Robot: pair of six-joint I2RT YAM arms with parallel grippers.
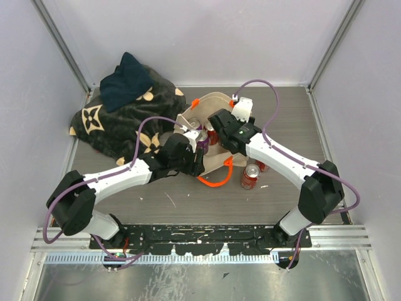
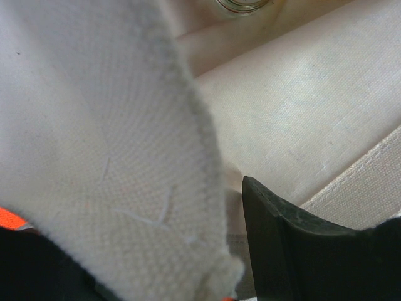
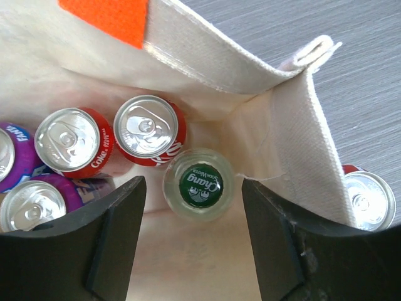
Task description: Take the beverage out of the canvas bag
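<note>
A grey table (image 1: 188, 200) holds a dark floral blanket (image 1: 119, 119) at the far left and, beside it, the open canvas bag (image 1: 216, 99). The left gripper (image 1: 199, 153) straddles the bag's near rim; whether it pinches the cloth cannot be told. The right gripper (image 3: 191, 183) hangs inside the bag, jaws wide, either side of a green-capped bottle (image 3: 199, 185) standing beside two red Coke cans (image 3: 149, 128).

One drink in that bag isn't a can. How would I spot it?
Look into the beige bag with orange handles on the table. Among the cans, the bottle stands by the bag's corner, next to a red Coke can. It alone has a green Chang cap, not a silver top.
</note>
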